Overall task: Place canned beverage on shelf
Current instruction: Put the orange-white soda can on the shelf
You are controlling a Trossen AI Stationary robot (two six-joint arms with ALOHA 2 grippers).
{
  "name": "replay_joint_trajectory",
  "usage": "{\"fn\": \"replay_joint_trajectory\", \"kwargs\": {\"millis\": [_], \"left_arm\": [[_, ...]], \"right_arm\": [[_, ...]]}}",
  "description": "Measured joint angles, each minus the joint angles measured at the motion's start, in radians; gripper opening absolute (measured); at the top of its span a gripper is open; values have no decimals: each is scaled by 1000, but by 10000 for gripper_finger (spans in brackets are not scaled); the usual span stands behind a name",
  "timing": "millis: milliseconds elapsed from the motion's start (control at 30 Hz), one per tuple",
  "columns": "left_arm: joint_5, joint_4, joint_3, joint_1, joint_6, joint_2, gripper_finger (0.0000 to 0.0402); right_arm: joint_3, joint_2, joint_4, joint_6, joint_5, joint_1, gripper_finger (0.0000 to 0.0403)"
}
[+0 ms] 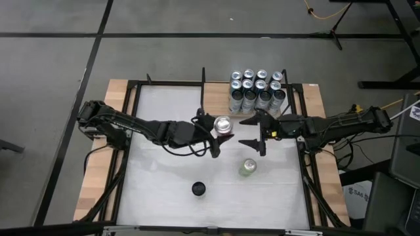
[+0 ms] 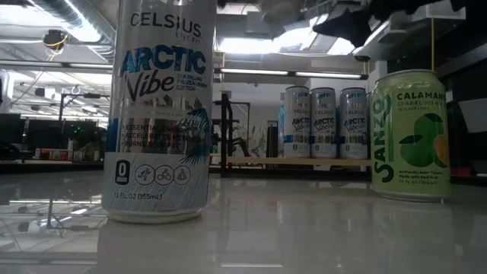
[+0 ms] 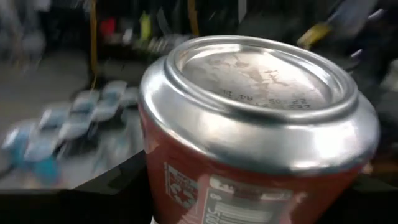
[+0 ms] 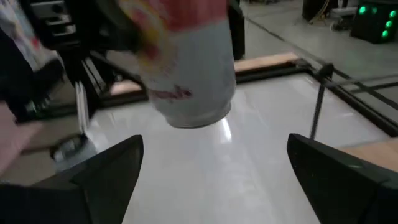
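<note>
Left gripper (image 1: 222, 129) is clamped on a red-labelled can (image 1: 223, 124), held clear of the table (image 1: 164, 164) near its middle, silver end facing up in the high view. Right gripper (image 1: 257, 132) sits just beside it, jaws wide and holding nothing, the can hanging between and ahead of its fingers (image 4: 106, 171) in the right wrist view

Looks like a handover or a carry toward the shelf (image 1: 213, 95) at the far edge, where twelve silver cans (image 1: 257, 90) already fill its right part

Risks:
- if the left gripper lets go before the right one has closed, the can drops to the table and rolls
- grip sits high on the body, so a tilt could let it slip
- green can (image 1: 247, 168) stands near the right arm's path; a low sweep knocks it over
- tall blue-and-white can (image 1: 199, 189) is well apart, low risk
- placing too close to the packed cans topples the row; only the left part of the board looks free
</note>
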Motion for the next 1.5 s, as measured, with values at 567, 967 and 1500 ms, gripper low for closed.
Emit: {"fn": "replay_joint_trajectory", "kwargs": {"millis": [567, 967, 1500], "left_arm": [[313, 507, 0, 1, 392, 0, 277], [506, 680, 0, 2, 541, 1, 277], [593, 725, 0, 1, 567, 1, 277]], "right_arm": [[0, 0, 303, 345, -227, 0, 388], [0, 0, 648, 678, -203, 0, 388], [0, 282, 1195, 840, -244, 0, 388]]}}
